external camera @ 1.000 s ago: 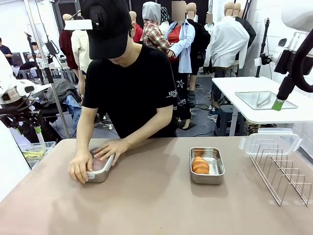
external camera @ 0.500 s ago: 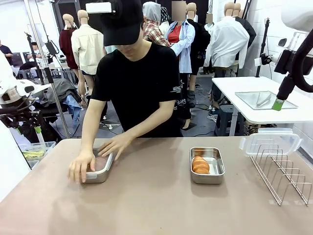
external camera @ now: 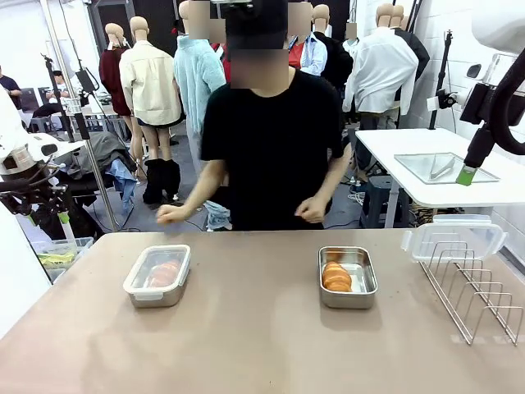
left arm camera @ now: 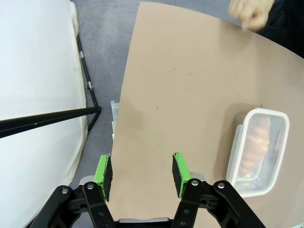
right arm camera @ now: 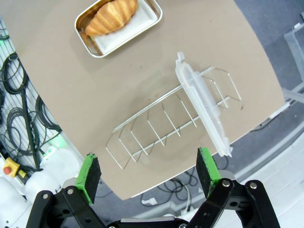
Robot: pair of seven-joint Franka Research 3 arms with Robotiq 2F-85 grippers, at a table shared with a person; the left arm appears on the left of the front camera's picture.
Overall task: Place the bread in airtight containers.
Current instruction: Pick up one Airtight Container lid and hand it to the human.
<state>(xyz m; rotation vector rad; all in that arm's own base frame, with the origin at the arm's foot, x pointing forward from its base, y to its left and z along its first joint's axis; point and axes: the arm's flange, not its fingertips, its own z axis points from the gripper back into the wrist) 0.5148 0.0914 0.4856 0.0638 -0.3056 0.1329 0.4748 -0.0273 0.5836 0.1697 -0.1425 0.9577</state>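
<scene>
Two steel airtight containers stand on the brown table (external camera: 262,345). The left container (external camera: 156,276) has its clear lid on, with bread (external camera: 164,272) visible through it. The right container (external camera: 347,277) is uncovered and holds bread (external camera: 335,276). A person stands at the far edge with both hands (external camera: 174,213) lifted off the table. My left gripper (left arm camera: 141,173) hangs open over the table's edge, the lidded container (left arm camera: 259,145) off to its right. My right gripper (right arm camera: 148,172) is open and empty, high above the wire rack, with the uncovered container (right arm camera: 118,23) and its bread (right arm camera: 111,16) beyond.
A wire rack (external camera: 472,283) stands at the table's right end with a clear plastic lid (external camera: 454,238) leaning on it; the right wrist view shows the rack (right arm camera: 171,123) and lid (right arm camera: 202,107) too. A white side table (external camera: 443,168) with a tray stands behind.
The person pressed the lid on the left container, then let go, straightened up and drew both hands back. Neither arm has moved.
</scene>
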